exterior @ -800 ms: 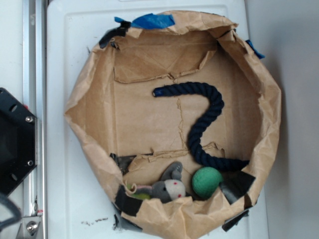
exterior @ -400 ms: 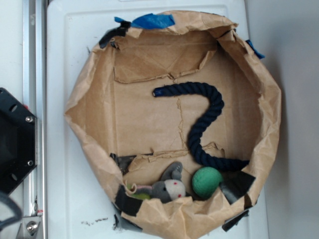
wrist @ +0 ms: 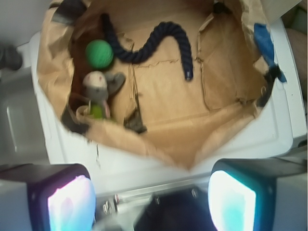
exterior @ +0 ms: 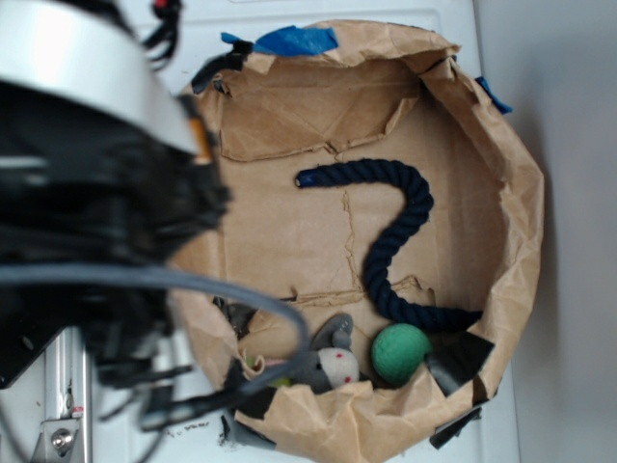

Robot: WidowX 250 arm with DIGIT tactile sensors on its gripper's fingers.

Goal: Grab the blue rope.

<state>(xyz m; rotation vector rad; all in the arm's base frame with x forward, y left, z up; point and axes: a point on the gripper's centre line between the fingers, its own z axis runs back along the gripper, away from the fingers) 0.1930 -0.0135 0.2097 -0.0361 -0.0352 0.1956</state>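
Blue rope [exterior: 400, 236], thick dark navy twisted strands, lies in an S-like curve on the floor of a crumpled brown paper-lined bin [exterior: 516, 222]; one cut end points left near the middle, the other runs toward the lower right wall, ending just beside a green ball [exterior: 400, 352]. Ball is round with a matte, slightly rough surface. Next to it, a small grey plush toy [exterior: 333, 365] with a pale face, soft fabric. Bin paper is creased and torn, patched with black tape at the corners and a scrap of bright blue tape [exterior: 294, 40] on the top rim. Bin sits on a white smooth worktop [exterior: 125, 386] with a raised border. Robot arm [exterior: 87, 193], black with a white curved housing and grey cables, blurred, fills the left of the exterior view, over the bin's left edge. In the wrist view the claw [wrist: 151, 202] shows two pads at the bottom corners, spread wide apart, nothing between them, well apart from the rope [wrist: 149, 43], which lies at the far side of the bin.
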